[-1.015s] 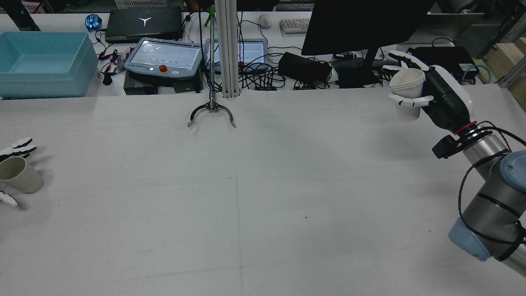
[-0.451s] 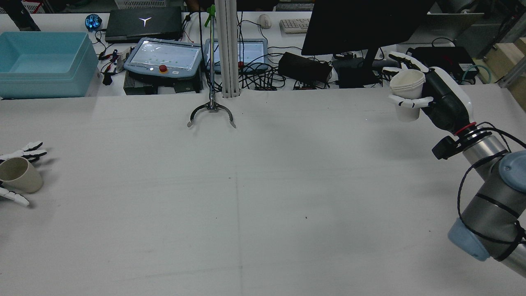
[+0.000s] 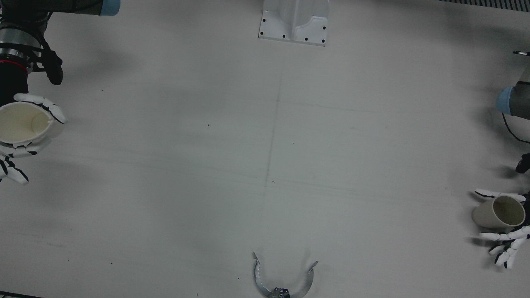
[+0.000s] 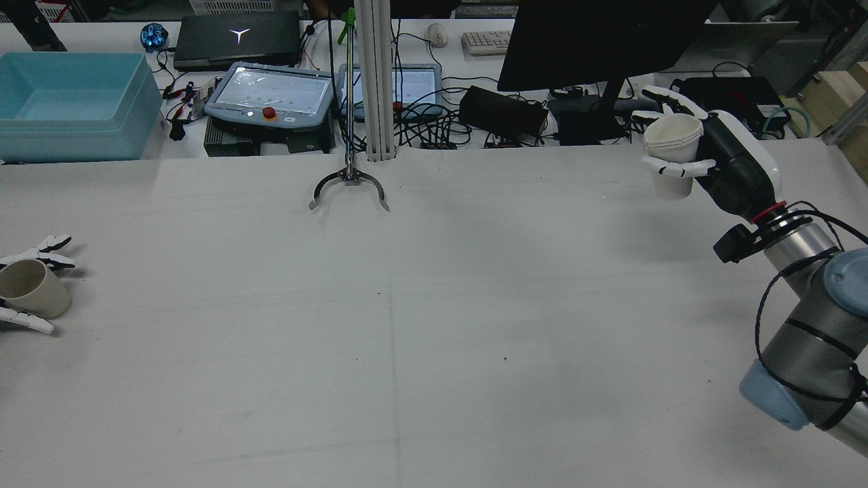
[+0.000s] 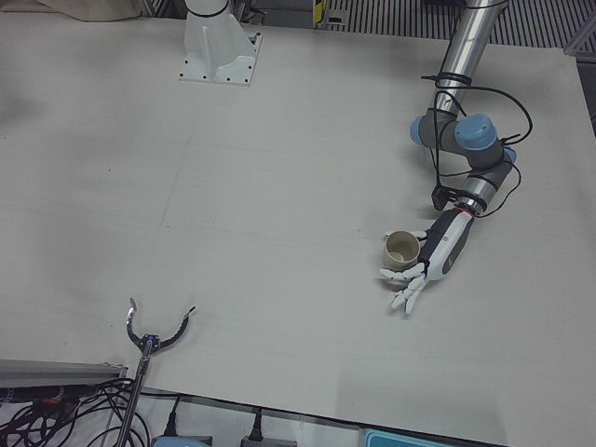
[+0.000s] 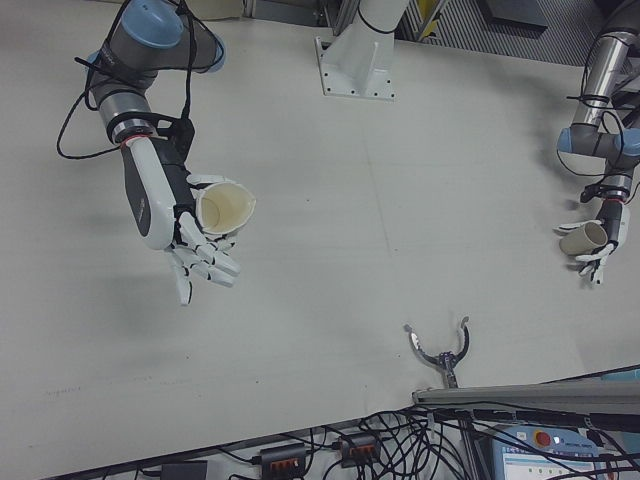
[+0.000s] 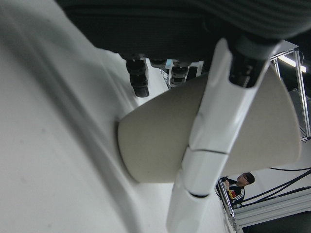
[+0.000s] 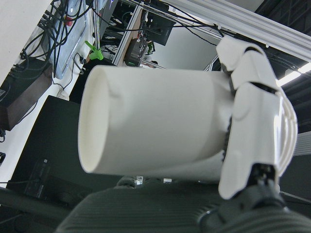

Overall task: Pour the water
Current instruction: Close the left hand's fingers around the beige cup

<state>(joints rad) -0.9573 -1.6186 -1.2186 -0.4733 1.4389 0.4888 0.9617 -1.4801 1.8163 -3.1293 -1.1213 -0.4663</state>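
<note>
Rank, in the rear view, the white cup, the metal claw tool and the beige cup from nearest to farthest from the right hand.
1. White cup: held in the right hand.
2. Metal claw tool: mid-table, far edge.
3. Beige cup: far left, in the left hand.

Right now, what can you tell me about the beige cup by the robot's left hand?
The beige cup is a plain, handleless, matte tapered cup, wider at the mouth than at the base. It sits tilted at the far left edge of the table in the rear view, mouth leaning toward the arm. Its inside looks empty. The left hand brackets it, fingers on both sides; in the left hand view one finger lies across its wall. Whether it is lifted or resting on the table is unclear.
</note>
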